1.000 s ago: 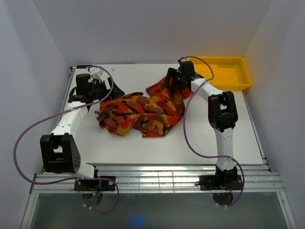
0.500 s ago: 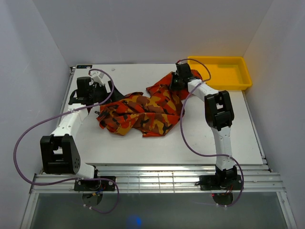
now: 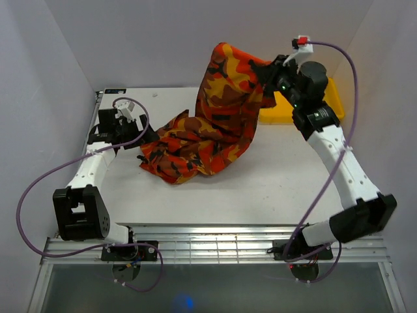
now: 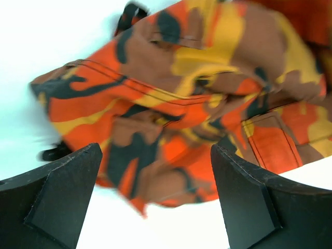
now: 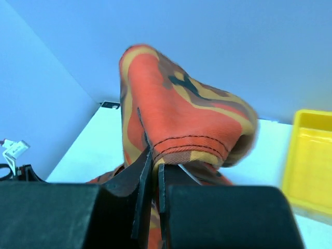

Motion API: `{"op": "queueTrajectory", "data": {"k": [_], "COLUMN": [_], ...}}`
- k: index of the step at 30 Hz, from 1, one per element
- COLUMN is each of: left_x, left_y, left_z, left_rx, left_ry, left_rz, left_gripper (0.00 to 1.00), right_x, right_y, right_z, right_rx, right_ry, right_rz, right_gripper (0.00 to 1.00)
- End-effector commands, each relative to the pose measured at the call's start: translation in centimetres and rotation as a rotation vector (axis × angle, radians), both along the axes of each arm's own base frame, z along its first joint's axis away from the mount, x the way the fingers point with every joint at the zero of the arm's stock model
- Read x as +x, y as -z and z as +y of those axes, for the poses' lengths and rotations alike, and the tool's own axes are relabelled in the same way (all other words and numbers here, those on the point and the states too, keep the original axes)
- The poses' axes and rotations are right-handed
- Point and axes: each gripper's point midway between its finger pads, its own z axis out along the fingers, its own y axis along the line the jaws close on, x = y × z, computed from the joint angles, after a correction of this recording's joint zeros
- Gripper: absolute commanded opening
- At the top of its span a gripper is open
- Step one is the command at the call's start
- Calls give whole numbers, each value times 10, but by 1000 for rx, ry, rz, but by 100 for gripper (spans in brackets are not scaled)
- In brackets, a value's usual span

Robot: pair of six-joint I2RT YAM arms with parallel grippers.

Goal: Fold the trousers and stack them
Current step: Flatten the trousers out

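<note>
Your right pincer (image 3: 266, 70) is clamped tight on a stitched edge of the trousers (image 3: 221, 111) and holds it high above the surface (image 3: 280, 182). In the right wrist view its two fingers meet on a seamed fold of cloth with no gap showing. From that pinch the garment hangs down in a twisted drape. Its lower part lies bunched on the surface, left of the middle.

Your left pincer (image 3: 140, 132) sits low at the left end of that heap, spread wide and holding nothing. Its wrist view shows crumpled cloth just ahead of its fingers (image 4: 67, 192), with what looks like a pocket flap among the folds. The yellow tray (image 5: 311, 114) stands at the far right corner, partly hidden behind the right arm in the top view.

I judge you are at the opening-out step: the garment is raised to shake it loose, and no fold is made yet. I cannot tell whether the held edge is waistband or hem.

Next you need a second grip. Bring the left pincer onto a matching edge of the cloth, then draw the two pincers apart so the trousers spread and can be laid flat. Choose a single layer, since the heap is tangled and a thick pinch would keep it twisted.
</note>
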Motion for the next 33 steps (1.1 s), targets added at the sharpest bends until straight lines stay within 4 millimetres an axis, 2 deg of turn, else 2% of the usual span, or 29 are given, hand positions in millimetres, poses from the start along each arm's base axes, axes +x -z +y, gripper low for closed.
{"op": "queueTrajectory", "data": {"k": [1, 3, 4, 5, 6, 8, 9, 12, 14, 15, 17, 19, 20, 21, 22, 25, 26, 29, 33], "left_x": [-7, -10, -13, -15, -19, -22, -22, -10, 1, 5, 7, 4, -4, -6, -6, -24, -29, -43, -40], "left_y": [-7, -1, 3, 8, 10, 17, 25, 30, 41, 55, 62, 60, 62, 59, 48, 59, 60, 75, 91], "left_z": [14, 12, 11, 8, 1, -2, -4, -7, -13, -11, -7, -8, -9, -4, 11, 40, 43, 42, 31], "left_rx": [70, 67, 71, 65, 41, 49, 50, 73, 96, 115, 129, 86, 44, 29, 17, -6, -10, -27, -112], "left_ry": [-7, 20, 44, 67, 111, 165, 183, 212, 227, 218, 196, 203, 193, 171, 121, 18, 9, 36, 69], "left_rz": [1, 21, 35, 47, 54, 65, 82, 75, 102, 135, 159, 149, 165, 159, 126, 195, 203, 257, 318], "left_gripper": [98, 98, 98, 98, 98, 98, 98, 98, 98, 97, 92, 85, 83, 81, 80, 74, 72, 62, 62], "right_x": [-27, -45, -60, -65, -73, -84, -90, -97, -97, -96, -97, -100, -102, -104, -108, -113, -115, -116, -115], "right_y": [34, 62, 62, 92, 108, 121, 139, 152, 159, 164, 170, 178, 180, 183, 189, 204, 208, 221, 239], "right_z": [-46, -67, -79, -92, -103, -128, -135, -151, -158, -163, -173, -186, -191, -194, -200, -217, -219, -222, -223], "right_rx": [-101, -155, -169, -207, -238, -257, -277, -274, -277, -290, -320, -358, -369, -382, -403, -469, -484, -499, -520], "right_ry": [143, 185, 207, 237, 259, 333, 345, 382, 408, 428, 454, 480, 488, 490, 501, 541, 541, 533, 509], "right_rz": [28, 91, 82, 141, 182, 212, 255, 280, 299, 312, 321, 338, 344, 349, 361, 392, 401, 435, 479], "right_gripper": [8, 8, 8, 8, 8, 8, 8, 8, 8, 8, 8, 8, 8, 8, 8, 8, 8, 8, 8]}}
